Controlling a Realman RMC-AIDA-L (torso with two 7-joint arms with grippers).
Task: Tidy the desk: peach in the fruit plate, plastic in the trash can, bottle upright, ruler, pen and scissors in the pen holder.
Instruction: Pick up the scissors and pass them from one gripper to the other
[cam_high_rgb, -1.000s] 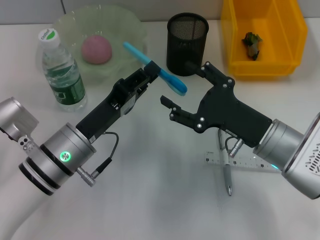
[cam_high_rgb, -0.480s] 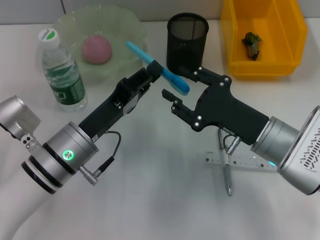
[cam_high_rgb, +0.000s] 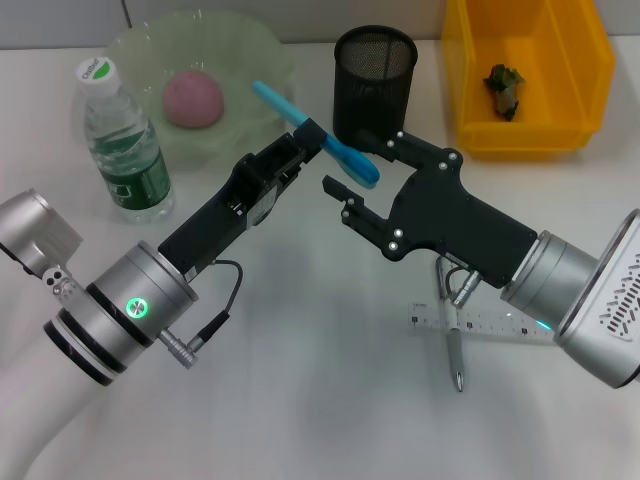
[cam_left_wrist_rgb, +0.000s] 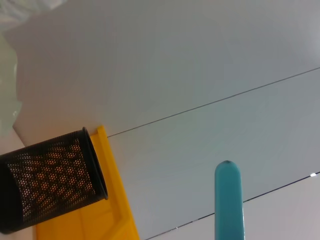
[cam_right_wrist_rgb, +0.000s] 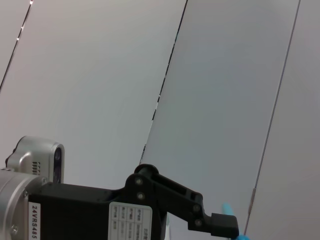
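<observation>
Above the middle of the desk (cam_high_rgb: 300, 380), the left gripper (cam_high_rgb: 308, 143) is clenched around the scissors (cam_high_rgb: 318, 138), holding them off the surface with the cyan blade cover slanting from far left to near right. The right gripper (cam_high_rgb: 352, 172) sits just to the right with its fingers spread around the near end of the scissors, not yet closed. This looks like a hand-over. To do it well, the right fingers should close firmly before the left lets go, then carry the scissors to the pen holder (cam_high_rgb: 375, 85) just beyond. Near right, the pen (cam_high_rgb: 455, 350) lies across the ruler (cam_high_rgb: 480, 325), partly under the right arm.
</observation>
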